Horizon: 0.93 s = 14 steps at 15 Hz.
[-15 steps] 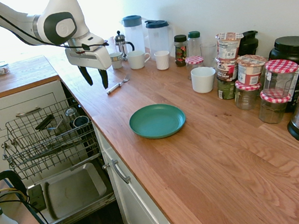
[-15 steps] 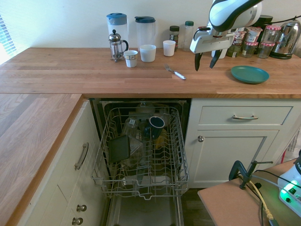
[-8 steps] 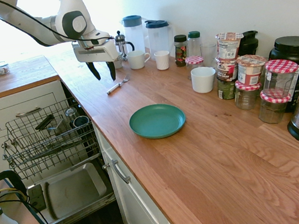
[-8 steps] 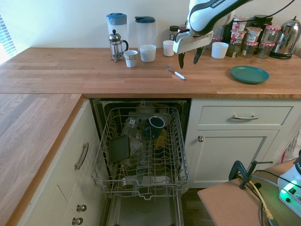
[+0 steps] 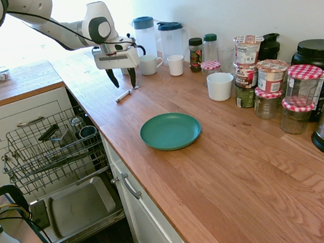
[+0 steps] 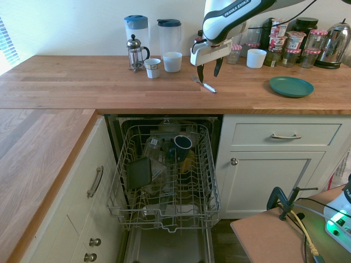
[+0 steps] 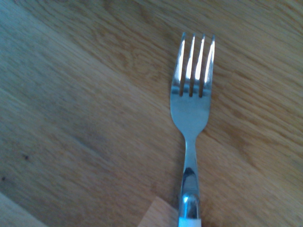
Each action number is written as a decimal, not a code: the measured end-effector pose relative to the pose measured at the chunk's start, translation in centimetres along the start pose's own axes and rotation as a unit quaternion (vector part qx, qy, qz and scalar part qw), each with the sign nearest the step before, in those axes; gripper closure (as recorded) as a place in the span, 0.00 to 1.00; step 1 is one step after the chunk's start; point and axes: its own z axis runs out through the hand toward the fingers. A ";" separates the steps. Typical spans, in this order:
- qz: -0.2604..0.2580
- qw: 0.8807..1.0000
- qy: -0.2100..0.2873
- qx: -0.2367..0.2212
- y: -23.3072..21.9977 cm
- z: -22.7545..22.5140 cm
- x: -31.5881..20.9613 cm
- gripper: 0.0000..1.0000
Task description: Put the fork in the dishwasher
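Fork (image 7: pixel 191 111) flat on counter (image 5: pixel 229 166); four tines clear only at wrist.
Gripper (image 5: pixel 123 78) hangs over it, fingers down, jaws open, empty.

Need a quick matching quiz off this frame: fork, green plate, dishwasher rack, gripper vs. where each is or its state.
Column 1:
1. fork
2. green plate
3. dishwasher rack
4. gripper

Column 2:
A. pulled out, holding a few dishes
B. open, hovering above the fork
C. flat on the wooden counter, ungripped
D. on the counter, nothing on it

Pairs: 1-C, 2-D, 3-A, 4-B
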 end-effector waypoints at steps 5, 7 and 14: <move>0.005 1.000 -0.011 -0.011 -0.9 1.8 1.4 0.00; 0.002 1.000 -0.017 -0.014 -1.5 2.0 1.2 0.00; 0.006 0.999 -0.026 -0.019 -1.8 2.8 1.2 1.00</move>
